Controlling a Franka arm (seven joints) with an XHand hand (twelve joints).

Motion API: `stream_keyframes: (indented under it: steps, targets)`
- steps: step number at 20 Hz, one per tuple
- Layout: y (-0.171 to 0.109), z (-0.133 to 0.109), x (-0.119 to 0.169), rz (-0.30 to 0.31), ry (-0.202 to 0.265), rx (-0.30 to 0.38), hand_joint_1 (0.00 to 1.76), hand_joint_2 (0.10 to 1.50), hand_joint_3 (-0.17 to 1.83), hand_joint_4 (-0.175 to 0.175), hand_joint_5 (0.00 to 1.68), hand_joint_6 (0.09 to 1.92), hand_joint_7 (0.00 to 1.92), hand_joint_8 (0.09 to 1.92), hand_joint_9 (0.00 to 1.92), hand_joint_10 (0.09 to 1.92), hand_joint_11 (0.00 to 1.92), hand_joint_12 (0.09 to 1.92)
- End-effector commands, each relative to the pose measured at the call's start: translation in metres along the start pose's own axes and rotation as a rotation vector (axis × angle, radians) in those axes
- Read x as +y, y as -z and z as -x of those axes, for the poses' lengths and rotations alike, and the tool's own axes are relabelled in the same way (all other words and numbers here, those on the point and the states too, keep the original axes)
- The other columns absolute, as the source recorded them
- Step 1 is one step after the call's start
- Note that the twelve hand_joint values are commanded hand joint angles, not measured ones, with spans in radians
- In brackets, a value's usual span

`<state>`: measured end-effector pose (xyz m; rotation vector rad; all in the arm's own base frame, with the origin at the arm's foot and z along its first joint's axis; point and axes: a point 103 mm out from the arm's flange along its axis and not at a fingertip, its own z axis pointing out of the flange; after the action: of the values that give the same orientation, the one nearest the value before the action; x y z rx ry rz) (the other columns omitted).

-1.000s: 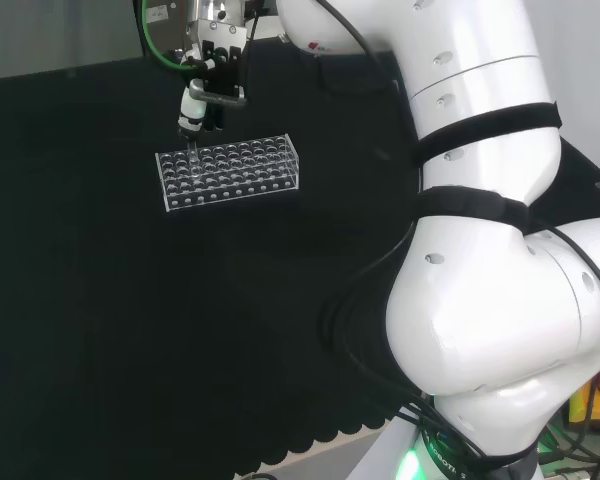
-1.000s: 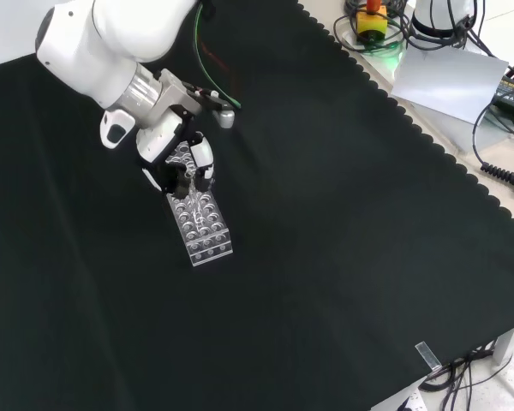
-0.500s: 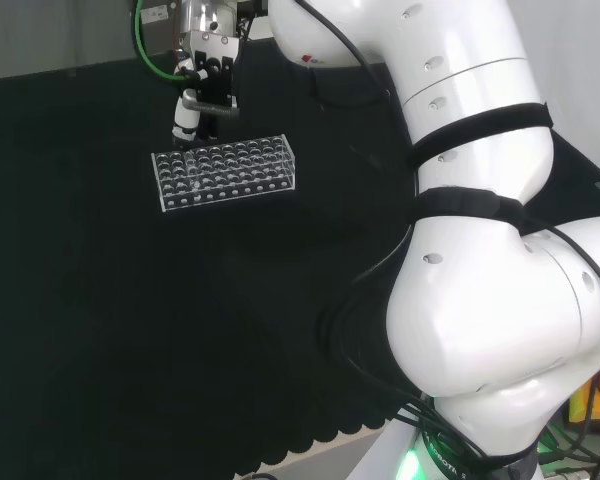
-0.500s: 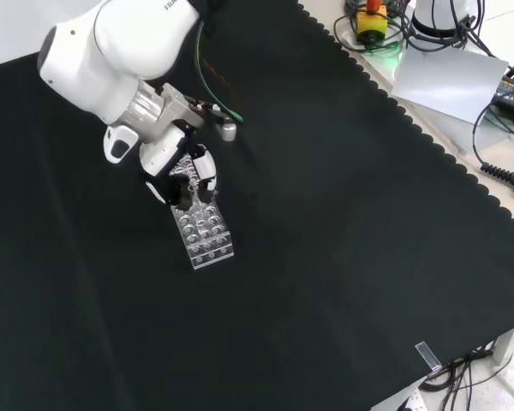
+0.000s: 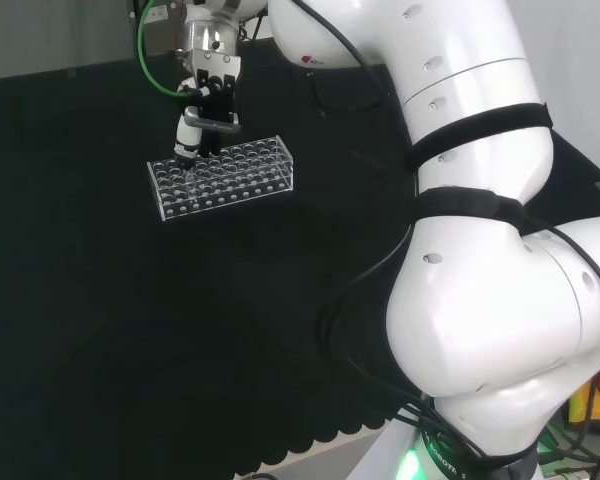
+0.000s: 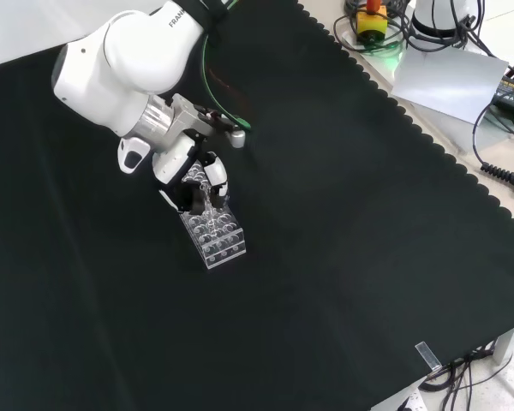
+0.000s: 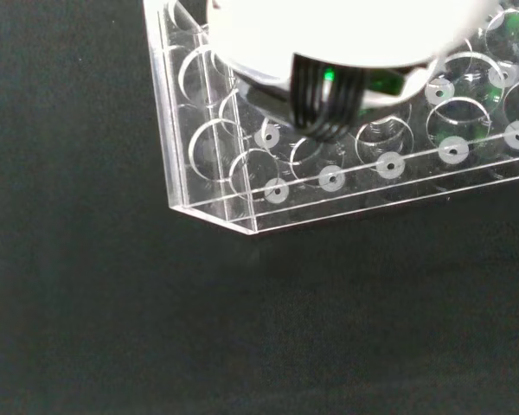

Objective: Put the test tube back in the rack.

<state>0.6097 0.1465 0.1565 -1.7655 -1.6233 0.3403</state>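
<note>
My hand [image 5: 202, 122] hangs over the far-left end of the clear test tube rack [image 5: 242, 172] in the head view, fingers curled downward; I cannot tell whether they pinch the test tube, clear glass lost against the rack; I judge it sits between my fingertips above the wells; rack rests on the counter [image 6: 351, 257]; tube likely light, stiff, slick, breakable; best held near its upper end, kept upright.
</note>
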Motion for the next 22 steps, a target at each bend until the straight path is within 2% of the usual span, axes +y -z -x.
stream_keyframes:
  steps: [1,4,7,13,22]
  targets:
    - [0.006,0.006,-0.001,-0.062,-0.001,0.046,1.28,0.71,0.55,-0.157,1.08,0.76,1.23,0.76,1.29,0.71,0.89,1.26]
    - [0.013,0.005,-0.004,-0.065,0.004,0.056,1.21,0.55,0.79,-0.093,0.78,0.82,1.01,0.86,1.06,0.82,0.64,1.41]
    - [0.019,0.003,-0.009,-0.057,-0.003,0.045,1.18,0.5,0.84,-0.066,0.65,0.83,0.85,0.91,0.91,0.86,0.53,1.45]
    - [0.038,0.002,-0.03,-0.03,0.016,0.038,1.18,0.49,0.83,-0.055,0.61,0.82,0.77,0.92,0.85,0.86,0.48,1.45]
    - [0.101,0.003,-0.079,0.066,0.038,0.048,1.17,0.5,0.81,-0.041,0.56,0.79,0.72,0.92,0.79,0.86,0.45,1.46]
